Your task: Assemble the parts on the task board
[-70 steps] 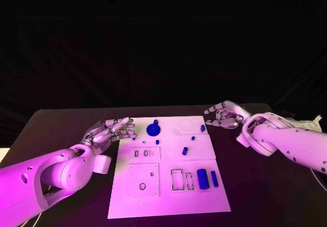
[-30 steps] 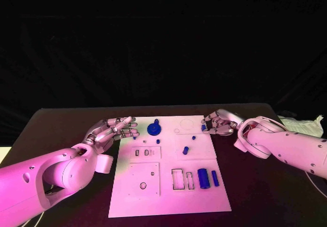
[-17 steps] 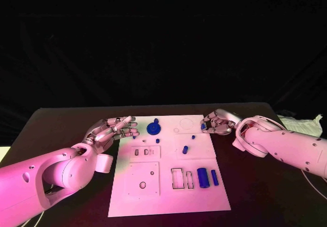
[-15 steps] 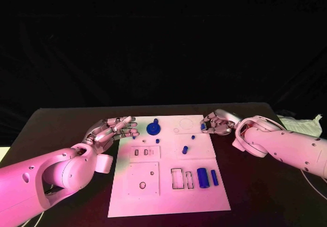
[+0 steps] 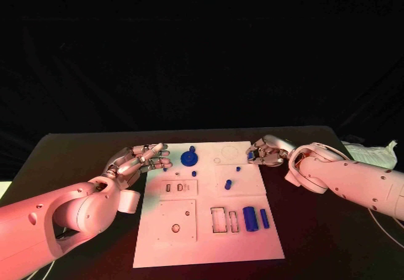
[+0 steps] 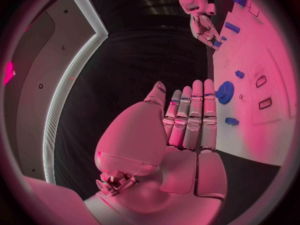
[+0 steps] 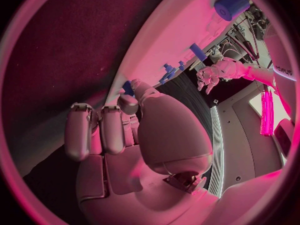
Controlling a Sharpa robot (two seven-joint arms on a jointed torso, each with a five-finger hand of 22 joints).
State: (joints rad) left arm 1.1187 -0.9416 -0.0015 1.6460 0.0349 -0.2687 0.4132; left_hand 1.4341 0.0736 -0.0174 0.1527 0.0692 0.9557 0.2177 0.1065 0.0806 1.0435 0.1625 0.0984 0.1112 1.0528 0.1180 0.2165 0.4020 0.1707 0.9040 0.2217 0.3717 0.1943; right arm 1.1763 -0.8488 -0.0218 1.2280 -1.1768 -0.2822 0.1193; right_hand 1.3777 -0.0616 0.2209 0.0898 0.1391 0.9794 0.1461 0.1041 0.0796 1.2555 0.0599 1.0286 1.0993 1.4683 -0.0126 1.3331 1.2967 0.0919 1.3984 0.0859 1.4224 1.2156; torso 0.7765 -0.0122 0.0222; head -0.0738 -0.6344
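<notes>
Coloured, pinkish light fell from above on the task board (image 5: pixel 211 204), which stood brightest against the black table (image 5: pixel 76 157) and a dark backdrop. Both wrist views bent straight edges strongly near the rim (fisheye distortion), and the near palms there looked soft, with faint glare.

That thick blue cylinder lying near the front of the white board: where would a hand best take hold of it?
Across its middle, from above. The thick blue cylinder lies flat on the white task board, long axis pointing away from the robot, so fingers should close on its two curved long sides. A thinner blue bar close beside it leaves little room there.
</notes>
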